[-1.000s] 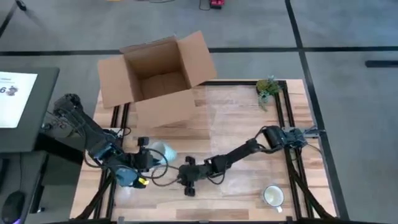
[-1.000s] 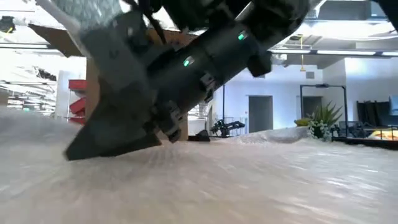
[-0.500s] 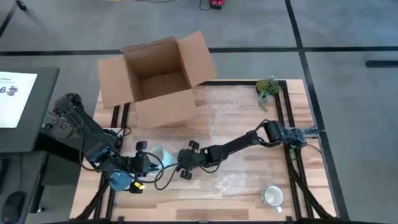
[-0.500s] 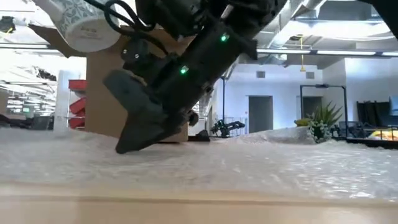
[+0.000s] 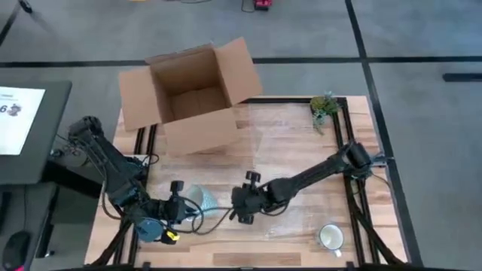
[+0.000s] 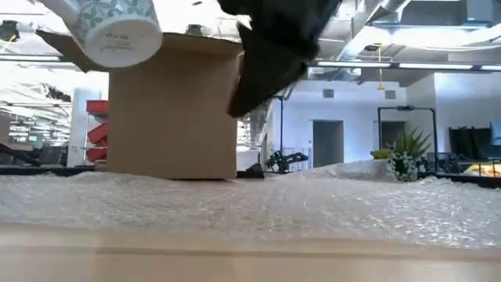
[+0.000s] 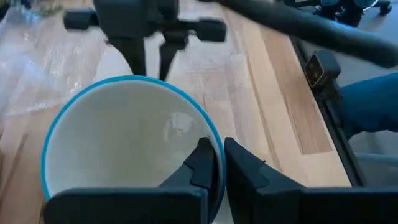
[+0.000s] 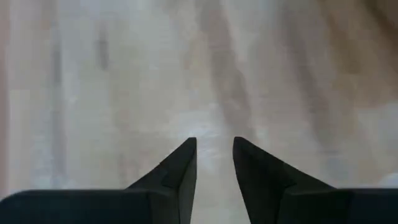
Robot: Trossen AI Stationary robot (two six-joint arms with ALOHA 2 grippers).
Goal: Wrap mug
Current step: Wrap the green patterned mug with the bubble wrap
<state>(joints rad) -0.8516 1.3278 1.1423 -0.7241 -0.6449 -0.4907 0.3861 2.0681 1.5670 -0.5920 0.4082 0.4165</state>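
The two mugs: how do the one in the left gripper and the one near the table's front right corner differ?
The held mug has a blue rim, pinched at its wall by the left gripper and lifted off the bubble wrap. The second mug stands alone on the table, untouched. Both are white inside and empty.

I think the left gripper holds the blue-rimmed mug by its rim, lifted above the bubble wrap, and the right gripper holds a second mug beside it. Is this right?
Not fully. The left gripper does hold the blue-rimmed mug by its rim, lifted above the bubble wrap. But the right gripper holds nothing: the right wrist view shows only the wrap between its fingers. The second mug sits apart near the table's corner, as the high view shows.
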